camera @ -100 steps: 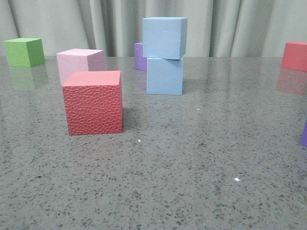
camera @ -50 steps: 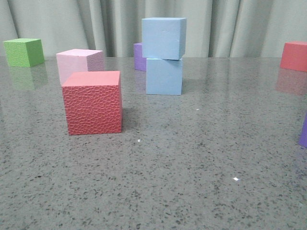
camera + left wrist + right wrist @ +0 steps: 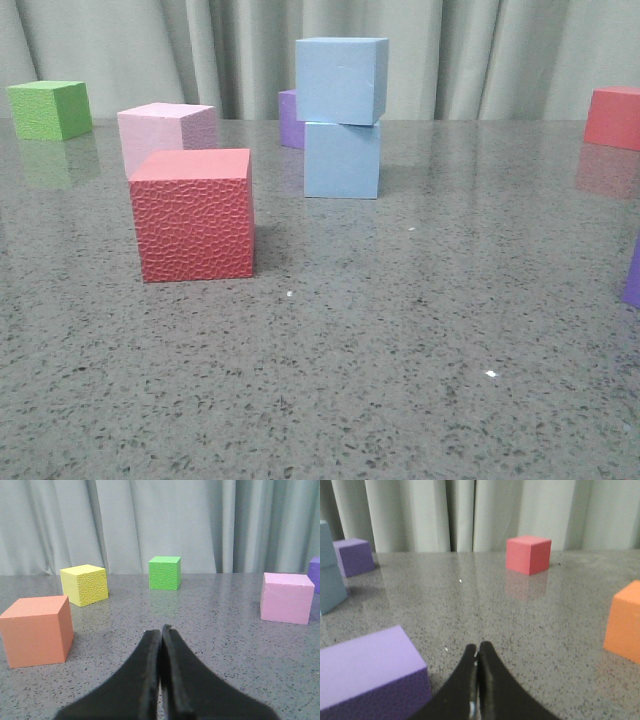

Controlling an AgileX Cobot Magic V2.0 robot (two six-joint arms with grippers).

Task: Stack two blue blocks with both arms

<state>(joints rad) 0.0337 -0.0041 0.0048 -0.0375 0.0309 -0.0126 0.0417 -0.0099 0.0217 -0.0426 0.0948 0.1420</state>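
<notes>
Two pale blue blocks stand stacked at the table's middle back: the upper blue block (image 3: 341, 79) rests on the lower blue block (image 3: 342, 159), turned slightly and overhanging a little to the left. The stack also shows at the edge of the right wrist view (image 3: 330, 572). Neither gripper shows in the front view. My left gripper (image 3: 161, 630) is shut and empty, low over bare table. My right gripper (image 3: 478, 647) is shut and empty, beside a purple block (image 3: 370, 672).
A red textured cube (image 3: 193, 213) stands front left, a pale pink cube (image 3: 165, 135) behind it, a green cube (image 3: 48, 108) far left, a purple cube (image 3: 291, 117) behind the stack, a red cube (image 3: 614, 116) far right. Yellow (image 3: 84, 584) and orange (image 3: 36, 630) cubes lie near the left gripper.
</notes>
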